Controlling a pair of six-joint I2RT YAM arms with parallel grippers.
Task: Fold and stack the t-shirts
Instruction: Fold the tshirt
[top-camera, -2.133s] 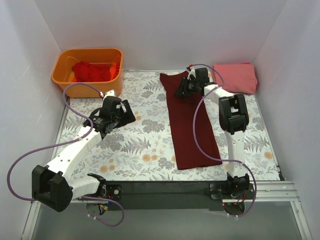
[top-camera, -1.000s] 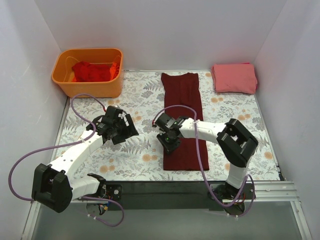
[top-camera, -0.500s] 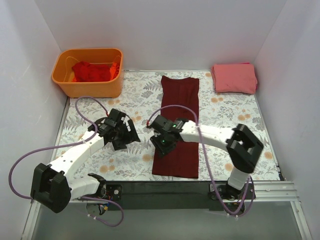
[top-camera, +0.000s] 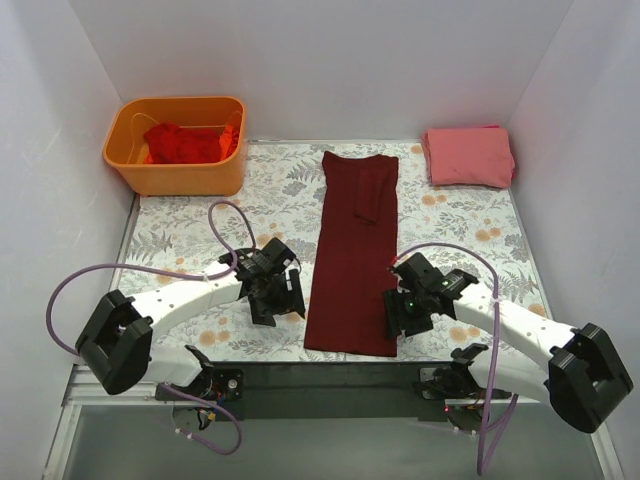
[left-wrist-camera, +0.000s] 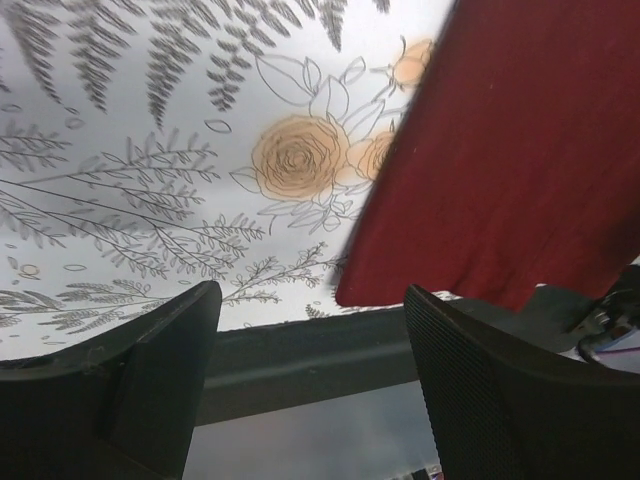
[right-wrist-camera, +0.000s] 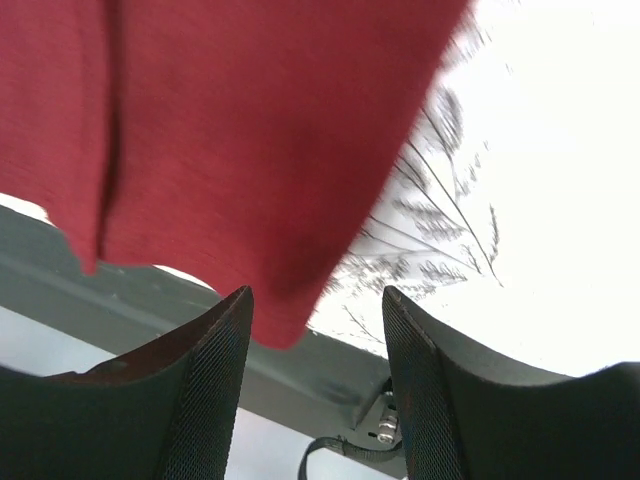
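Note:
A dark maroon t-shirt (top-camera: 352, 250) lies folded into a long strip down the middle of the floral table, its near end at the table's front edge. My left gripper (top-camera: 283, 305) is open and empty just left of that near end; the shirt's near left corner (left-wrist-camera: 400, 275) shows in the left wrist view. My right gripper (top-camera: 396, 320) is open and empty just right of the near end, with the shirt's near right corner (right-wrist-camera: 290, 300) between its fingers' line of sight. A salmon-pink t-shirt (top-camera: 468, 156) lies folded at the back right. Red t-shirts (top-camera: 185, 142) lie bunched in the bin.
An orange plastic bin (top-camera: 176, 172) stands at the back left corner. White walls close the table on three sides. The dark front rail (top-camera: 330, 372) runs just below the shirt's near end, also seen in the left wrist view (left-wrist-camera: 300, 350).
The maroon shirt has been dragged toward the front edge and straightened. My right gripper has let go and swung from its left side to its near right corner. My left gripper has moved to the near left corner.

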